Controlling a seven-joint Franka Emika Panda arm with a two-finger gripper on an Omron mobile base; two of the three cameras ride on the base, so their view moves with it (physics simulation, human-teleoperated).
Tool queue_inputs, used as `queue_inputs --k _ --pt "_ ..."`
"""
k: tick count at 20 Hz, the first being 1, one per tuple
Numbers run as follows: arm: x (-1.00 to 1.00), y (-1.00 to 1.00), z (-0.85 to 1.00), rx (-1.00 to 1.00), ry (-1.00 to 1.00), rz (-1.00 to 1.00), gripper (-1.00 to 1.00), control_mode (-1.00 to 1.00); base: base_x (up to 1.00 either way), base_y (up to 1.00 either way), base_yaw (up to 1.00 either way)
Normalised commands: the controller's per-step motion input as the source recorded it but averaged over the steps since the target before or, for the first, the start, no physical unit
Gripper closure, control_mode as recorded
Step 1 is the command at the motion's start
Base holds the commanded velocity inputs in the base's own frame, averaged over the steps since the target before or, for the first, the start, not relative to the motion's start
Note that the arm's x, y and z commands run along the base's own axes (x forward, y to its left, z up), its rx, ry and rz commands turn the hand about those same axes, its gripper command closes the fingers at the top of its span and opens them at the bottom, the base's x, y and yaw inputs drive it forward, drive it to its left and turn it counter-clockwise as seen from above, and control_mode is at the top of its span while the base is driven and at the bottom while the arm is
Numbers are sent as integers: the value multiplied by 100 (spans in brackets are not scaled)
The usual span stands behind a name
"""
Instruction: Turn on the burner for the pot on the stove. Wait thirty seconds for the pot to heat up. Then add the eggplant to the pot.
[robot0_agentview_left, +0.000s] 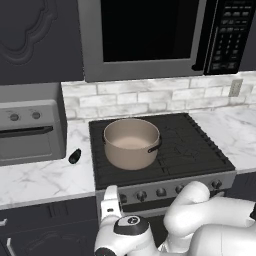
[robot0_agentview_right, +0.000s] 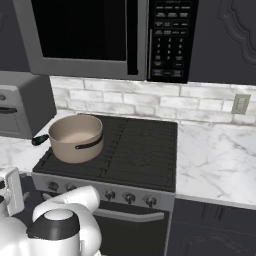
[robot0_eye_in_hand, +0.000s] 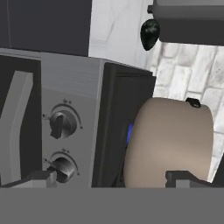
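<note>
The tan pot (robot0_agentview_left: 131, 142) stands on the front-left burner of the stove (robot0_agentview_left: 200, 150), its dark handle pointing right. The eggplant (robot0_agentview_left: 74, 156), small and nearly black, lies on the marble counter just left of the stove. My gripper (robot0_agentview_left: 110, 201) hovers low in front of the left end of the knob row. In the rolled hand view the gripper (robot0_eye_in_hand: 111, 178) is open with nothing between its fingertips. One fingertip (robot0_eye_in_hand: 41, 177) is close beside a dark knob (robot0_eye_in_hand: 63, 168), and a second knob (robot0_eye_in_hand: 62, 124) sits above it. The pot (robot0_eye_in_hand: 168, 144) fills the right, with a small blue glow (robot0_eye_in_hand: 129, 133) at its base. The eggplant (robot0_eye_in_hand: 149, 33) shows at the top.
A grey toaster oven (robot0_agentview_left: 30, 130) stands on the counter left of the eggplant. A microwave (robot0_agentview_left: 150, 35) hangs over the cooktop. The oven's bar handle (robot0_eye_in_hand: 17, 122) runs below the knobs. Marble counter (robot0_agentview_right: 220, 160) extends right of the stove.
</note>
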Motion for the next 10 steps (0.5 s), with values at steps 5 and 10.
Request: queue_inputs --k 5,10 --pt "0 0 0 0 0 0 -100 -100 0 0 0" --pt "0 0 0 0 0 0 -100 -100 0 0 0"
